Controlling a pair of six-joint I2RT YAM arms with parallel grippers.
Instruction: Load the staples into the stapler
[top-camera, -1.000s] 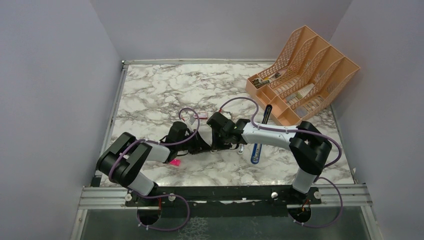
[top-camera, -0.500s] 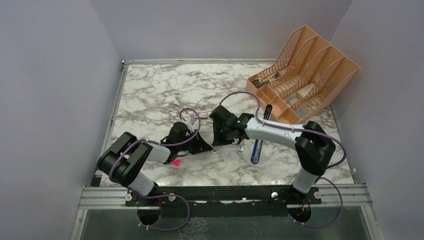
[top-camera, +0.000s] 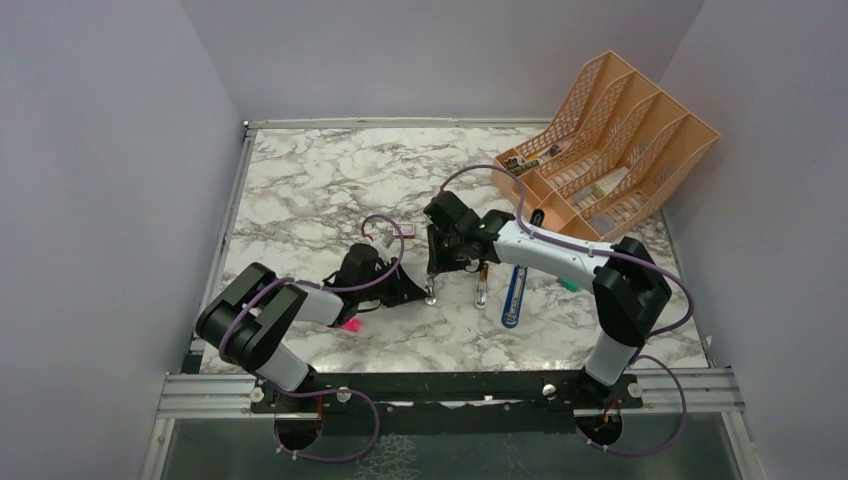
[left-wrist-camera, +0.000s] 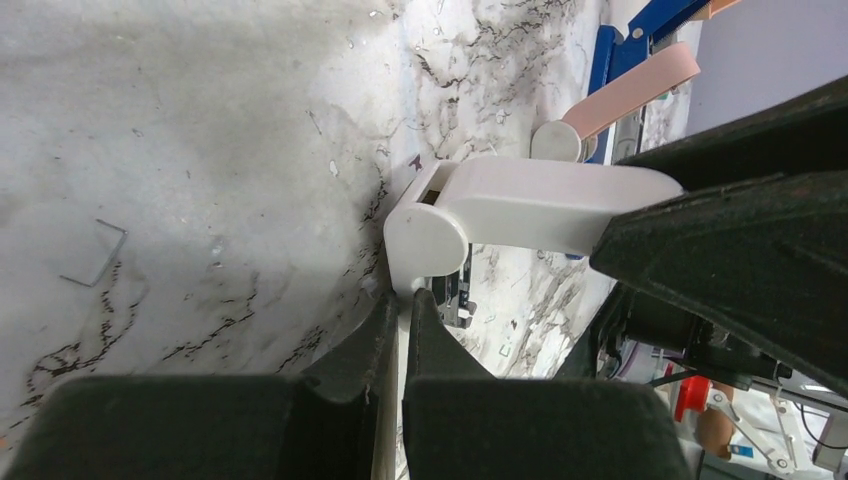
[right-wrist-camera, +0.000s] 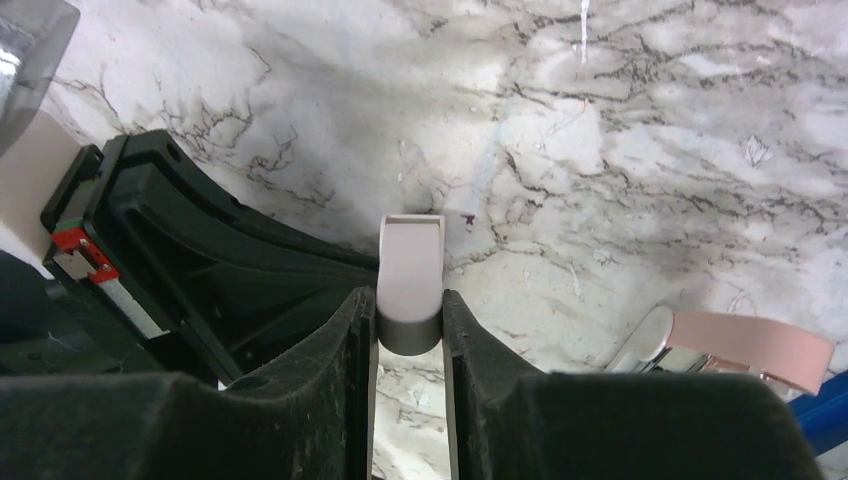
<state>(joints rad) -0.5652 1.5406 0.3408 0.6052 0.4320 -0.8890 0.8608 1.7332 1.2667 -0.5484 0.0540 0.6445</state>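
Just ahead of my left gripper (left-wrist-camera: 402, 305) (pinched shut on a thin pale sliver (left-wrist-camera: 392, 430), likely the stapler's base) sits the stapler (left-wrist-camera: 520, 200), its channel open. My right gripper (right-wrist-camera: 408, 300) clamps its white lid, long axis running away from me; 1 loose staple (left-wrist-camera: 95, 255) lies well aside.

Your tabletop (top-camera: 300, 180) is marble-patterned, smooth with a faint sheen; the loose staple (left-wrist-camera: 95, 255) on it is thin bare wire. The stapler (left-wrist-camera: 520, 200) is smooth satin white plastic, while your left pincer (left-wrist-camera: 402, 308) and right pincer (right-wrist-camera: 408, 300) are matt black, finely grained plastic. The rack (top-camera: 620, 130) looks like plastic lattice.
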